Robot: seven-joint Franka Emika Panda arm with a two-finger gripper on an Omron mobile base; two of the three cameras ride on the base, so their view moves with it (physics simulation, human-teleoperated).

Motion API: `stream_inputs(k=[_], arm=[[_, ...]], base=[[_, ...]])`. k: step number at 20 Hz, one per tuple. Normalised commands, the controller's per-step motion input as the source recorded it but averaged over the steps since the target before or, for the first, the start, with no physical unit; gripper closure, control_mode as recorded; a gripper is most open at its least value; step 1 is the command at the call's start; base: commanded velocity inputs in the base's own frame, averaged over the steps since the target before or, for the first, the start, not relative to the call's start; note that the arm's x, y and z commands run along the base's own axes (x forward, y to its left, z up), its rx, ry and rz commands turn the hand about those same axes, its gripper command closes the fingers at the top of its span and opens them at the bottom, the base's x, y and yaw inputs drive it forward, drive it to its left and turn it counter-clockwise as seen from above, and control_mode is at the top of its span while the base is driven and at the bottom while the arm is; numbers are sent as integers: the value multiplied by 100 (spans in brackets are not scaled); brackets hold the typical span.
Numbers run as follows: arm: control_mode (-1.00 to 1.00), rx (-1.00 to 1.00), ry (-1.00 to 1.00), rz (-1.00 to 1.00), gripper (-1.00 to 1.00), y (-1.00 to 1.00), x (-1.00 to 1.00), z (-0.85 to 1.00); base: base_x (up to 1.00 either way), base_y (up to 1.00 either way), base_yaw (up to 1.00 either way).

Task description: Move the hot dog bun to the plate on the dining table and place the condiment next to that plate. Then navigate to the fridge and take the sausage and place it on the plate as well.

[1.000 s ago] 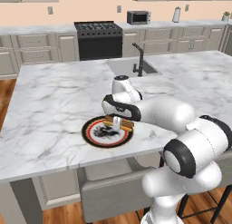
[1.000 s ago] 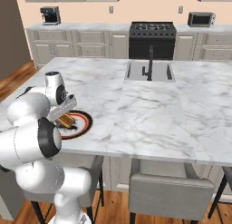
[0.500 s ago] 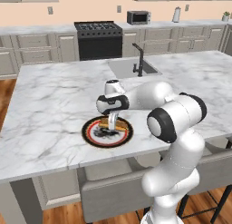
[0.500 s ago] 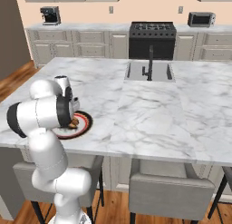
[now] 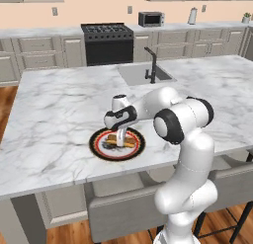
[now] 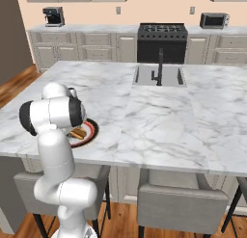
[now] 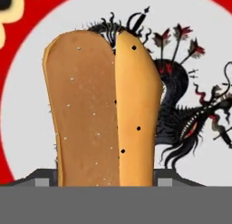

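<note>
The hot dog bun (image 7: 102,114) is tan with a slit along its length and lies over the plate's pale, dragon-painted centre (image 7: 27,128). My gripper (image 7: 106,181) is shut on it, with a fingertip (image 7: 45,177) against each long side. In the left base view the gripper (image 5: 120,138) points down onto the plate (image 5: 96,148), near the front edge of the dining table (image 5: 59,104), with the bun (image 5: 129,143) under it. From the right, my arm hides most of the plate (image 6: 93,131); the bun's end (image 6: 77,133) peeks out. The condiment, sausage and fridge are out of view.
A sink (image 5: 141,74) with a black faucet (image 5: 150,65) is set into the island behind the plate. Grey chairs (image 5: 123,208) are tucked under its front edge. A black stove (image 5: 107,40), a microwave (image 5: 150,18) and a coffee machine (image 6: 53,15) line the back counter.
The arm has folded in, its elbow swinging up and back toward the table. The hand has stayed over the plate and come down, with the bun still between the fingers.
</note>
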Motion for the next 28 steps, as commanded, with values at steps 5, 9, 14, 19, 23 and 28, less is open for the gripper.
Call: stream_inputs(k=[5, 9, 14, 19, 23, 28], arm=[[-100, 0, -4, 0, -100, 0, 0, -10], [-100, 0, -15, 0, -100, -1, 0, 32], [-100, 0, -20, 0, -100, -7, -8, 58], [-100, 4, -30, 2, -100, -38, -26, 44], [-100, 12, -22, -1, -100, -62, -42, 21], [-100, 10, -20, -1, -100, -44, -48, 38]], base=[[0, 0, 0], [0, 0, 0], [0, 0, 0], [0, 0, 0], [0, 0, 0], [0, 0, 0]])
